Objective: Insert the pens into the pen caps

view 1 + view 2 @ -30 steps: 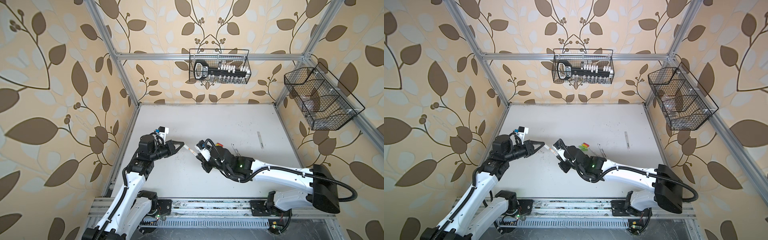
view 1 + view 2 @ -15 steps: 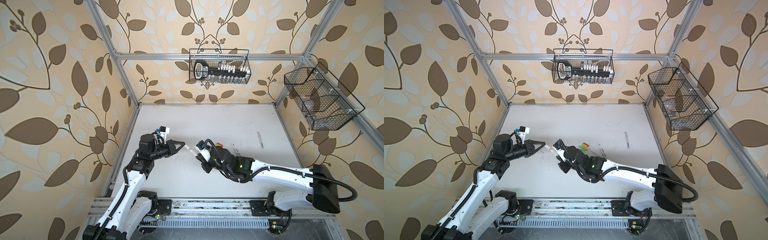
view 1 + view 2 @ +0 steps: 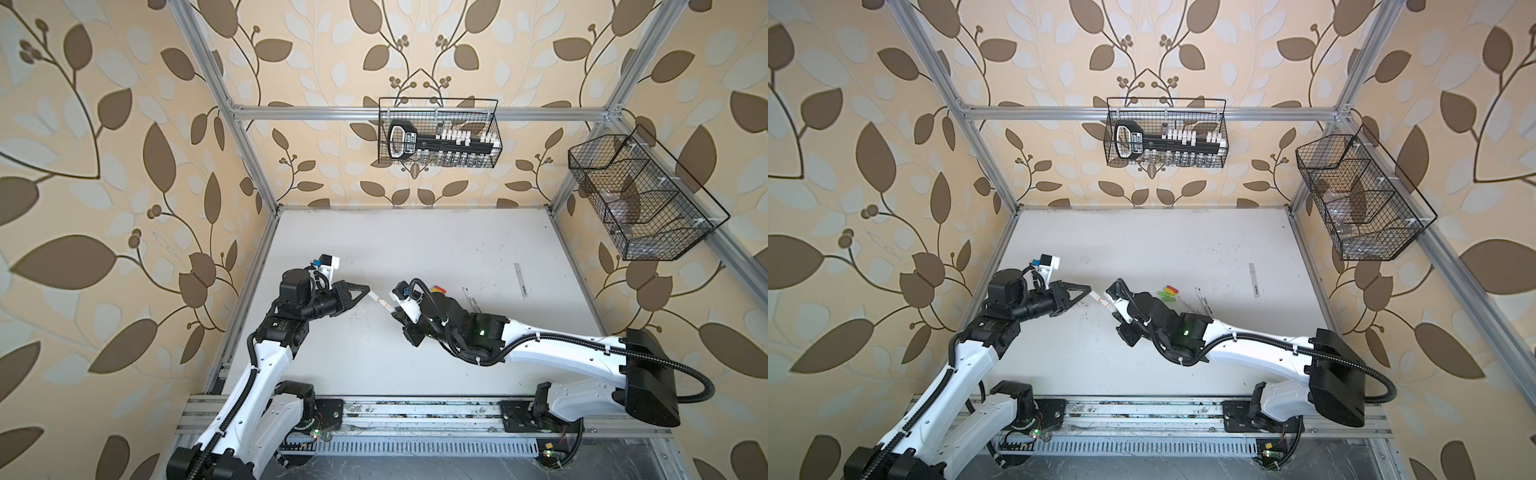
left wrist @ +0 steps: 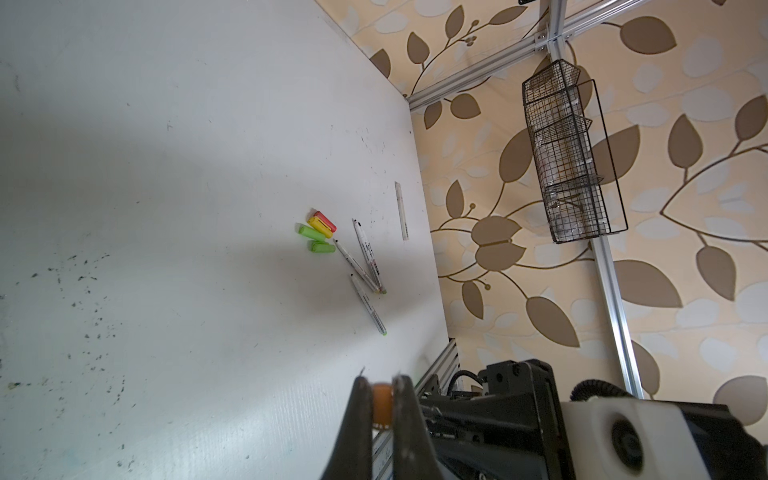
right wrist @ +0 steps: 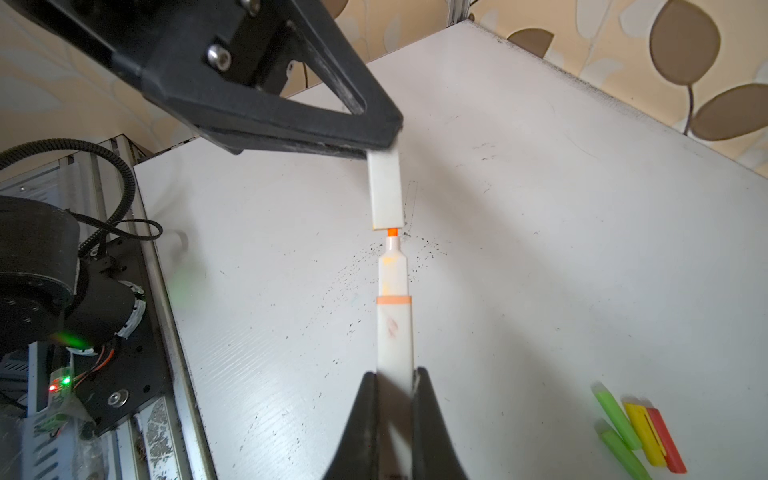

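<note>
My left gripper point(image 4: 381, 380) is shut on a pale grey pen cap point(image 5: 385, 191), held above the table left of centre. My right gripper point(image 5: 395, 376) is shut on a pale grey pen point(image 5: 394, 316) with an orange band. Its orange tip sits right at the cap's mouth, in line with it. In both top views the cap point(image 3: 375, 296) and pen point(image 3: 1108, 305) meet between the two arms. Loose caps lie together on the table: red point(image 4: 326, 220), yellow point(image 4: 320, 226) and two lime green point(image 4: 322, 247). Thin white pens point(image 4: 365, 253) lie beside them.
A lone pale grey pen point(image 3: 520, 280) lies near the table's right edge. Wire baskets hang on the back wall point(image 3: 438, 133) and the right wall point(image 3: 640, 199). Aluminium frame rails point(image 3: 415, 419) run along the front and sides.
</note>
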`<state>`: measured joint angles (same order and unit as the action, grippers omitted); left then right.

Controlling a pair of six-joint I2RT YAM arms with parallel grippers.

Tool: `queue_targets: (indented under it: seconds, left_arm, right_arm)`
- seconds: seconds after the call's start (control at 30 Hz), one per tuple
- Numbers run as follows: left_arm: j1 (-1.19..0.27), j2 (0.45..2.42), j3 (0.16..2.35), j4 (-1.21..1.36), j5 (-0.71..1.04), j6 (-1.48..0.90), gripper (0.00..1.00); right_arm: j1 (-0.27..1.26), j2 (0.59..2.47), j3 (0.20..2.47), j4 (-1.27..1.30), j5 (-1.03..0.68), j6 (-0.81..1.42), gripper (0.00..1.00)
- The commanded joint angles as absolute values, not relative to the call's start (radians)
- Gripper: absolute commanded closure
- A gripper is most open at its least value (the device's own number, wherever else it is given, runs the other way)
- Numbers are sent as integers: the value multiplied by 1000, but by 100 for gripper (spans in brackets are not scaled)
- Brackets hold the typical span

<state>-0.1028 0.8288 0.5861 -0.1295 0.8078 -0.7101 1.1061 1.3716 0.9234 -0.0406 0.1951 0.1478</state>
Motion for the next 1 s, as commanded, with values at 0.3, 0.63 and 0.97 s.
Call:
queue_targets:
  seconds: [0.3, 0.63, 0.97]
  left_arm:
    - [-92, 846, 589, -77, 896, -721, 100]
    - [-92, 868, 584, -51, 944, -750, 100]
    - [-92, 880, 574, -23, 974, -773, 100]
  right_arm:
    - [1110, 1378, 943, -17, 210, 123, 90]
    - [1110, 1379, 946, -5, 217, 121, 90]
    - [1111, 1398, 963, 6, 221, 116, 90]
